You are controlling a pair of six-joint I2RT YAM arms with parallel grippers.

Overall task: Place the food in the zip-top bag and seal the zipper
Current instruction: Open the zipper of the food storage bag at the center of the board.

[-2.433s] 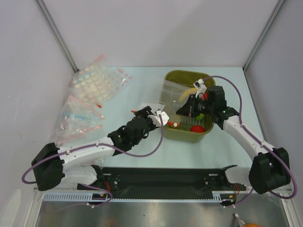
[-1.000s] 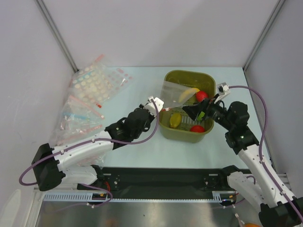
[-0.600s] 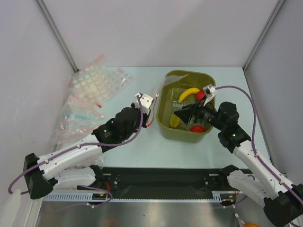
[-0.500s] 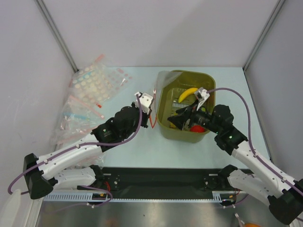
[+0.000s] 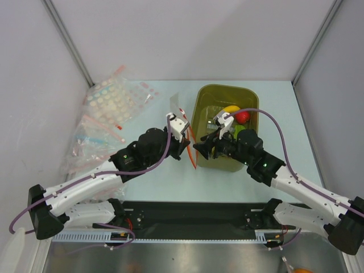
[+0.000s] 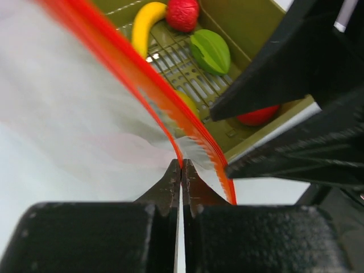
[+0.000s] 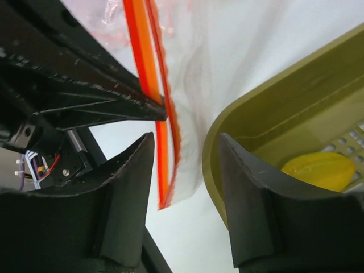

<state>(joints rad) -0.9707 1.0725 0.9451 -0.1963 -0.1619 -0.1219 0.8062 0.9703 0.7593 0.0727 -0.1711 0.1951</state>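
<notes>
Your left gripper (image 6: 181,166) is clamped on the zip-top bag (image 6: 68,114) at its zipper (image 6: 142,85). Your right gripper (image 7: 185,145) — fingers apart — straddles the strip's end; banana (image 6: 145,23) and red fruit (image 6: 183,12) sit in the olive basket (image 6: 250,28) just beyond.

Orange-red zipper (image 6: 142,85) blazes out from the black left gripper (image 6: 181,165), and the zip-top bag (image 6: 68,114) beside it is clear, milky-pale. Beyond that gripper the basket (image 6: 250,34) is olive green with a grid-patterned floor, and in it we've got a yellow banana (image 6: 145,23), a deep red round fruit (image 6: 183,12), a green piece (image 6: 210,51) and a nearer red fruit (image 6: 259,115). Between the fingers of the black right gripper (image 7: 185,139) runs that same orange-red strip, with a yellow piece (image 7: 318,170) to their right. Far left of both grippers lie bags (image 5: 114,99) with pale dots and reddish-pink strips.
</notes>
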